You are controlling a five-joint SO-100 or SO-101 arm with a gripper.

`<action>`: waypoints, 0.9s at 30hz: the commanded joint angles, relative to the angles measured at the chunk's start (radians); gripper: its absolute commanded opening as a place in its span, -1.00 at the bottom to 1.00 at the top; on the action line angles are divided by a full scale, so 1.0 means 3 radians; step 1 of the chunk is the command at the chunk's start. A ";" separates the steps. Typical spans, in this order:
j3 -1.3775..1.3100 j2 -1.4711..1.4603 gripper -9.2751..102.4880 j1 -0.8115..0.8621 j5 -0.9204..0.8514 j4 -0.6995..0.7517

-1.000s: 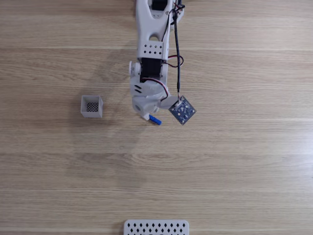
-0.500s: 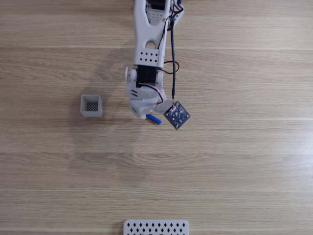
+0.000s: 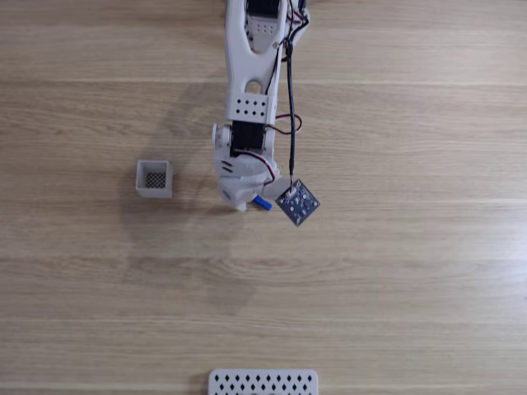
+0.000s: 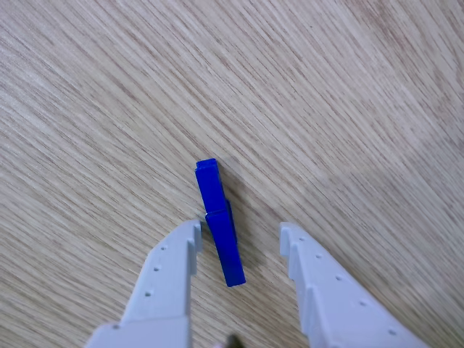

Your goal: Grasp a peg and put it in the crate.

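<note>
A thin bright blue peg (image 4: 220, 223) lies flat on the wooden table, and in the fixed view only its end (image 3: 262, 202) pokes out from under the arm. My gripper (image 4: 239, 233) is open and hangs over it, one white finger (image 4: 174, 264) on the left and the other on the right. The peg's near half lies between the fingers, closer to the left one, and I cannot tell whether it touches. The crate (image 3: 154, 178), a small white open box with a dark mesh bottom, stands apart on the left of the fixed view.
A wide white plate (image 3: 263, 383) with diamond-shaped holes lies at the bottom edge of the fixed view. The white arm (image 3: 250, 99) reaches down from the top edge, with a small circuit board (image 3: 297, 202) hanging at its right side.
The arm has stretched a little further down the fixed view and covers more of the peg. The circuit board has shifted left and down. Peg and crate have stayed put.
</note>
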 commanded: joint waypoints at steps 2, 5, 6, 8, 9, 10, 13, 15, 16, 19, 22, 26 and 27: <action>0.0046 0.0189 -0.66 -0.0046 0.0051 0.0026; 0.0205 0.0332 -0.90 -0.0046 0.0051 0.0026; 0.0251 0.0383 -0.89 -0.0046 0.0051 0.0026; 0.0332 0.0501 -0.83 -0.0026 0.0051 0.0000; 0.0358 0.0568 -0.83 -0.0015 0.0051 -0.0041; 0.0368 0.0639 -0.84 -0.0010 0.0051 -0.0041; 0.0419 0.0936 -0.85 0.0118 0.0102 -0.0153; 0.0511 0.1140 -0.85 0.0240 0.0261 -0.0409; 0.0588 0.1243 -0.85 0.0302 0.0368 -0.0608; 0.0869 0.1488 -0.85 0.0435 0.0747 -0.1396; 0.1207 0.1733 -0.85 0.0552 0.1212 -0.2383; 0.1733 0.1953 -0.85 0.0782 0.2025 -0.3595; 0.1882 0.2004 -0.85 0.0859 0.2286 -0.3850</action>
